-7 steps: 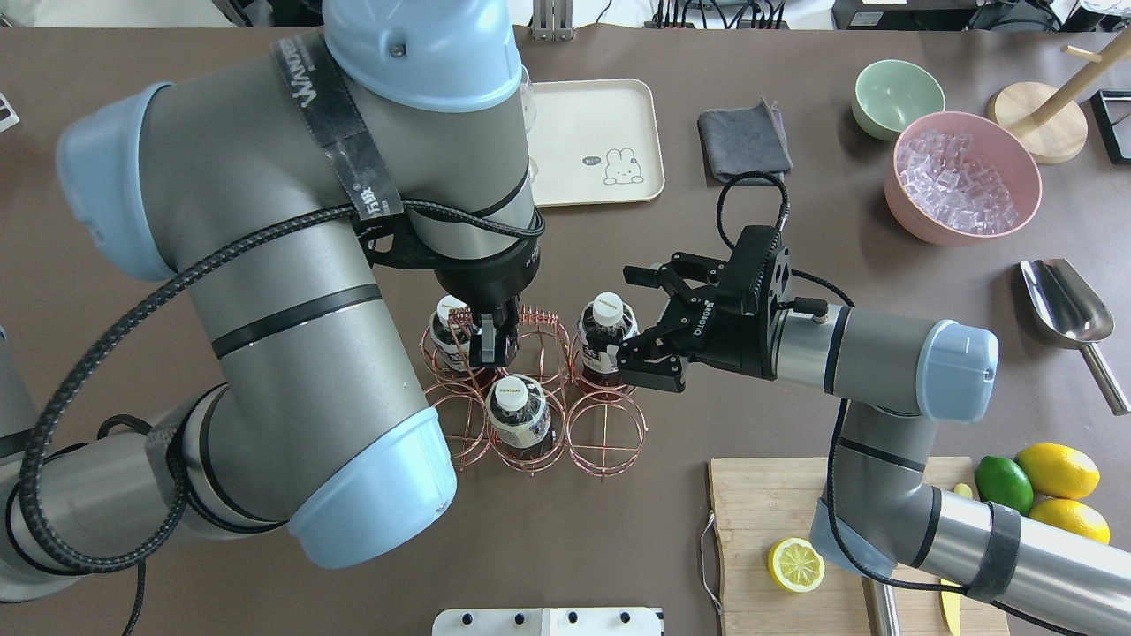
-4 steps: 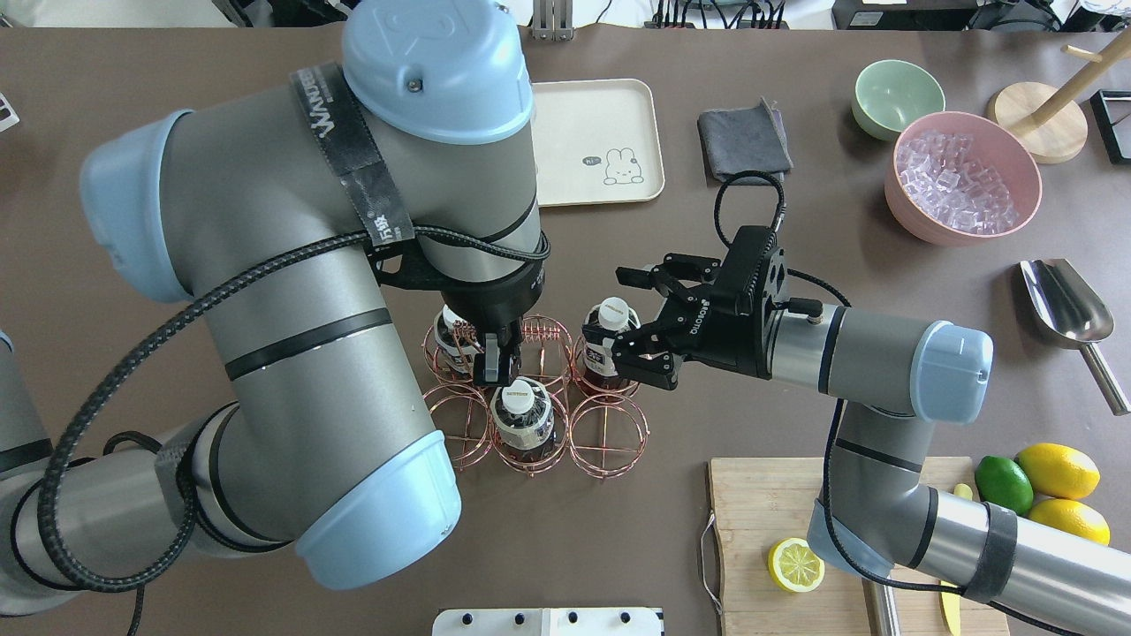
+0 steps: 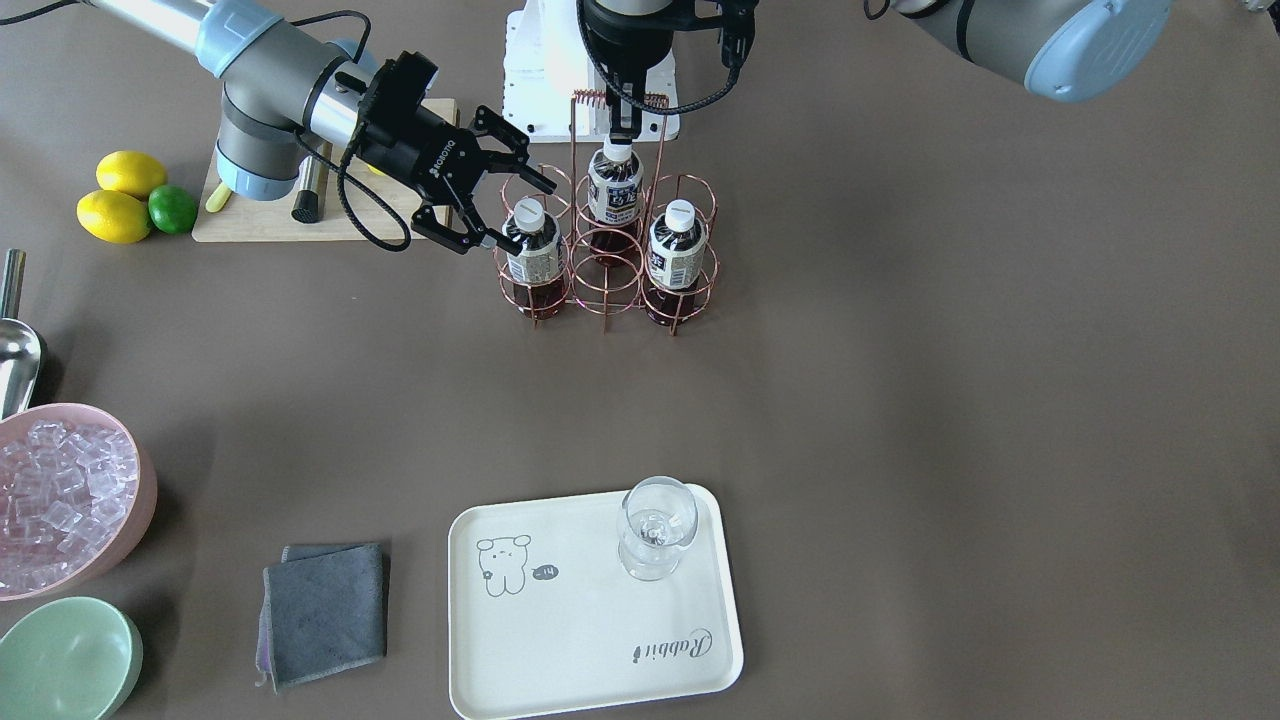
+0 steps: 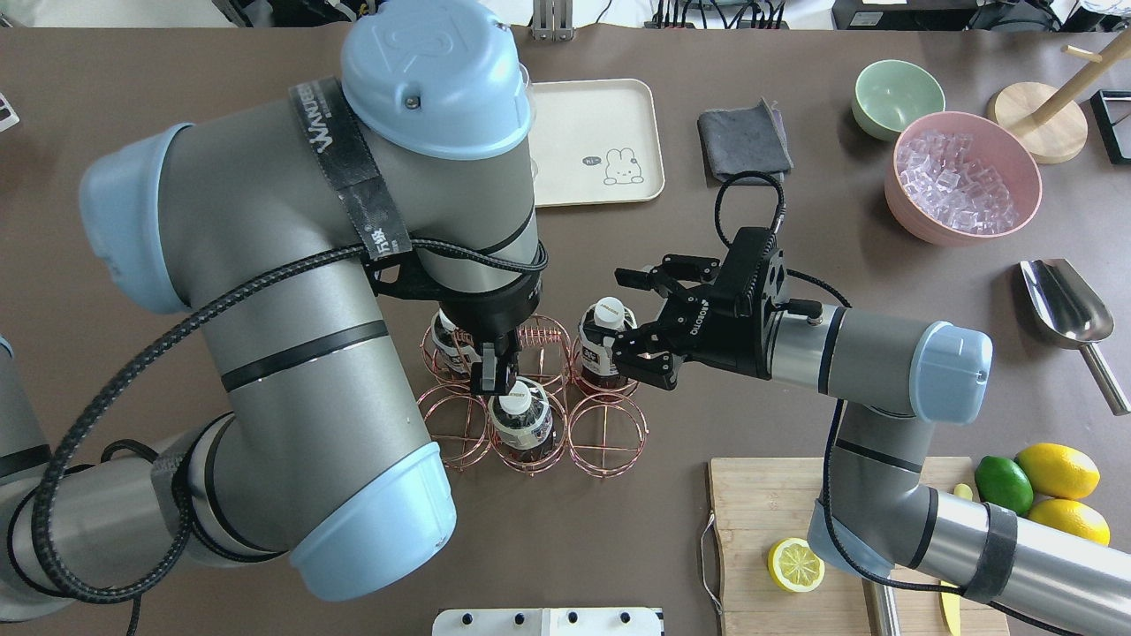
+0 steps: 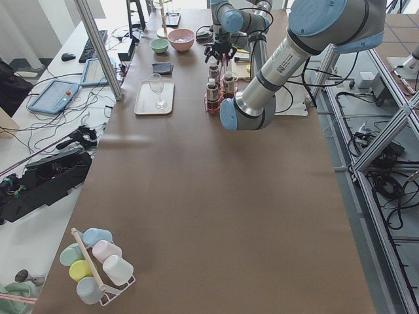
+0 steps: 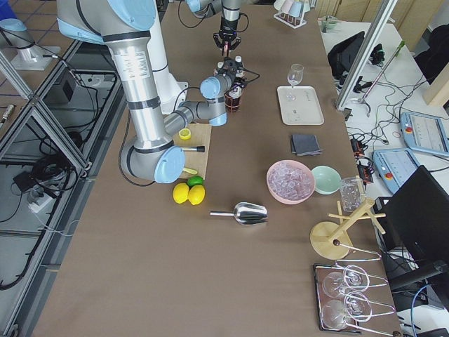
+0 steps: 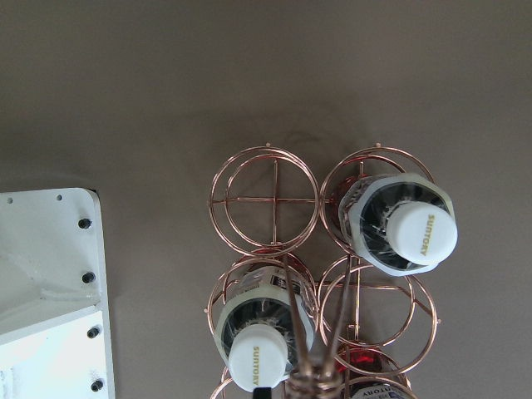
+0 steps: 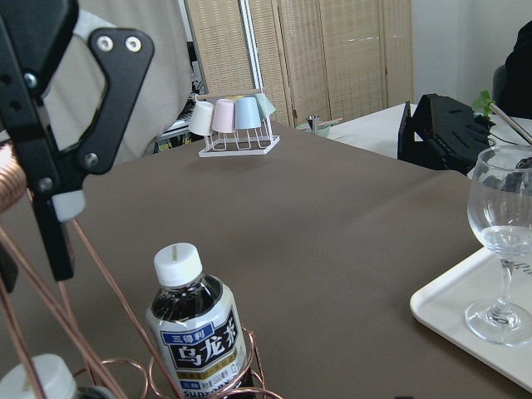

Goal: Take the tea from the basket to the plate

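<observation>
Now, three small clear plastic bottles of dark reddish-brown liquid with white caps are counted, all carried in one rose-gold wire basket [image 4: 606, 433] of six round rings, one bottle to a ring. The tea [image 3: 528, 255] nearest the right gripper [image 4: 621, 318] is seen in the row farther from the robot, at the robot's right end. A second bottle [image 3: 675, 255] is held at that row's left end, and a third bottle [image 3: 614, 195] is lodged in the middle ring of the nearer row.

The right gripper is held level with its jaws spread wide. The tea's cap is framed between the fingertips, nothing is clamped, and contact cannot be made out. The left gripper [image 4: 495, 371] is pointed straight down by the basket's tall loop handle, just over the third bottle's cap; its jaws are nearly shut, apparently on the handle.

Across the table, well apart from the basket, one cream rectangular tray [image 3: 590, 620] with a small animal drawing is seen, and one clear stemmed glass [image 3: 655, 530] is stood upright on it.

Two bowls are counted: a pink bowl [image 4: 910, 216] heaped with ice cubes [image 4: 959, 177], and just beside it a smaller pale green bowl [image 4: 897, 97]. One folded grey cloth [image 4: 745, 141] is laid between tray and bowls.

Two whole lemons [image 4: 1058, 470] and one lime [image 4: 1003, 483] are grouped by a wooden cutting board [image 4: 760, 512], on which one lemon half [image 4: 795, 565] is laid cut face up. One metal scoop [image 4: 1065, 305] is rested near the pink bowl.
</observation>
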Motion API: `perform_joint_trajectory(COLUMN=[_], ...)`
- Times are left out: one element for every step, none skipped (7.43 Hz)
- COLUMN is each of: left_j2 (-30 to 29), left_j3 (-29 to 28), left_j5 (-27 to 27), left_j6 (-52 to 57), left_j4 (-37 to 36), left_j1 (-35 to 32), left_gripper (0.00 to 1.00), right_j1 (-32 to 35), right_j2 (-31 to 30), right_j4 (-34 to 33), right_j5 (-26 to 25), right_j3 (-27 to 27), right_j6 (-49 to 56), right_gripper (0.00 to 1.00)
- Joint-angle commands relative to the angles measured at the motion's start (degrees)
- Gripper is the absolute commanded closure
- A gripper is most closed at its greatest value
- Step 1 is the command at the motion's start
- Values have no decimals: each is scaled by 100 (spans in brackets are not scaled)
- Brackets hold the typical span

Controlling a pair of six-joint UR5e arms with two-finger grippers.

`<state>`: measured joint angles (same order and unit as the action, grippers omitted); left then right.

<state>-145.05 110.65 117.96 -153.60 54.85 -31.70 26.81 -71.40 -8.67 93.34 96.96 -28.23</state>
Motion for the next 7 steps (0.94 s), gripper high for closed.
perform_joint_trajectory(left_j2=[-76,-163,-164,-155,-137,-137,-137], left_j3=[62,71,62,53,62,71,80], left_j5=[8,8,8,16,16,16,16], left_j6=[-3,-3,-3,-3,-3,-3,-3], left_j4=[-18,-62,-62,-62,-71,-71,-71], left_j1=[-38,-151,-178,-178,-178,-178,-178], left_gripper=[100,100,100,100,100,100,100], right_j1=[0,9,9,9,0,0,0], right_j2=[-6,-14,-14,-6,-6,-6,-6], right_j4=[-3,-3,-64,-91,-108,-117,-117], right_j5=[0,0,-44,-62,-62,-62,-62], right_j3=[-2,-1,-1,7,7,7,7], right_j6=[81,81,81,90,90,116,116], right_gripper=[21,30,39,48,57,62,62])
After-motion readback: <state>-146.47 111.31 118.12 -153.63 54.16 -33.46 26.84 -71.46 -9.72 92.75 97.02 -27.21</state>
